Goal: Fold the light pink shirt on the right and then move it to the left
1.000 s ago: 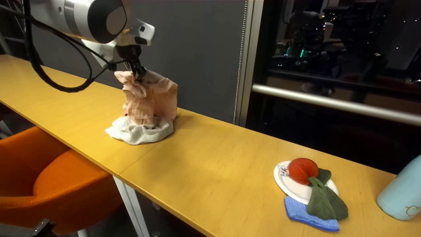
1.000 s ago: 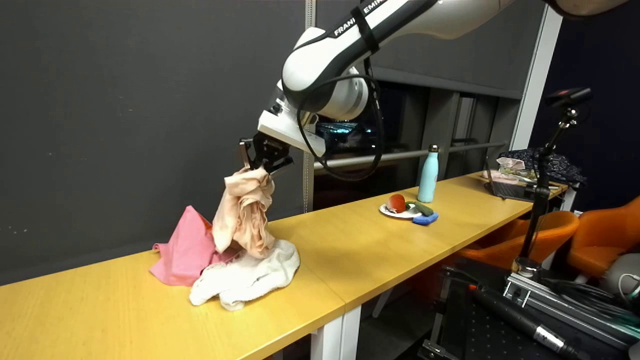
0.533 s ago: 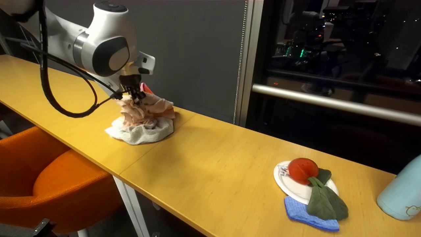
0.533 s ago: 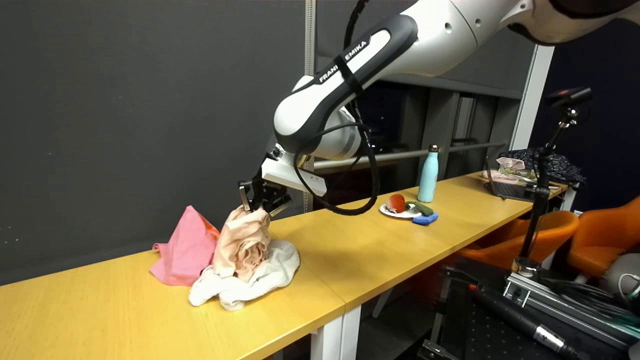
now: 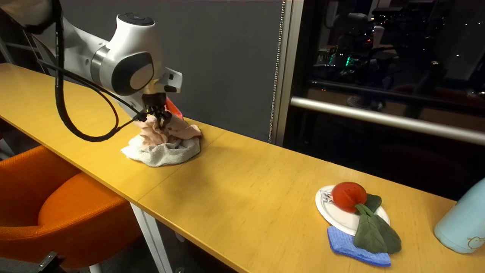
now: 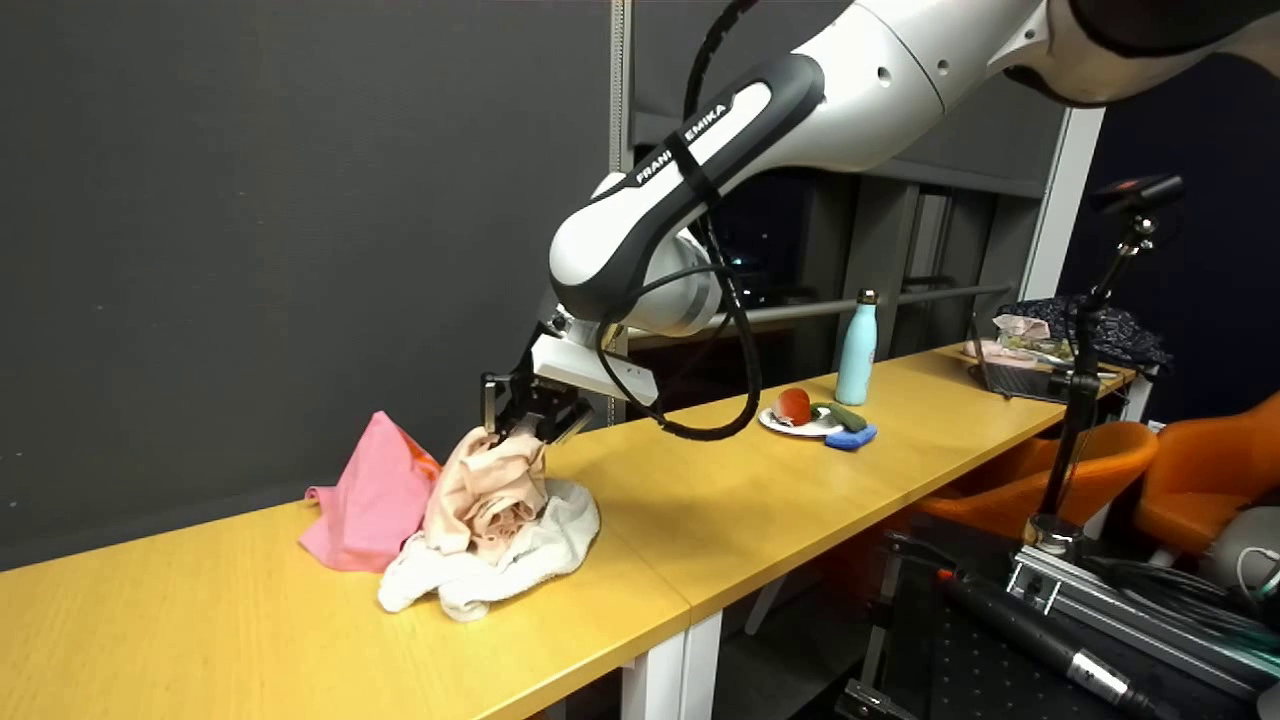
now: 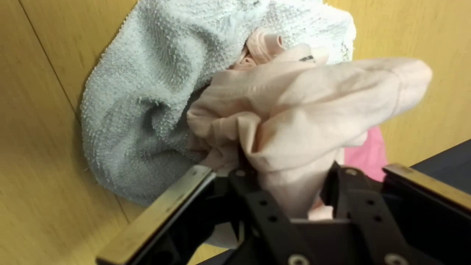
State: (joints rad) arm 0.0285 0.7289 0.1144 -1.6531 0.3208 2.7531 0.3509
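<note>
The light pink, peach-toned shirt (image 5: pixel 151 132) lies crumpled in a heap on top of a white towel (image 5: pixel 163 154). The shirt (image 6: pixel 490 490) and the towel (image 6: pixel 545 560) also show in an exterior view. My gripper (image 6: pixel 525 430) points down at the top of the shirt. In the wrist view the jaws (image 7: pixel 289 176) stand apart, with a loose fold of the shirt (image 7: pixel 301 114) rising between them and a gap beside the right finger. A brighter pink cloth (image 6: pixel 370 500) with an orange part stands peaked beside the heap.
A white plate (image 5: pixel 329 212) holds a red tomato-like item (image 5: pixel 348 196) and green leaves (image 5: pixel 375 231). A blue sponge (image 5: pixel 356 248) and a light blue bottle (image 6: pixel 857 350) are near it. A dark wall panel (image 6: pixel 250 250) runs behind the table, and an orange chair (image 5: pixel 75 204) stands in front.
The arm has moved down, lowering the hanging shirt into a heap on the white towel. The jaws have spread, and the shirt has slumped. The pink cloth and towel have not moved.
</note>
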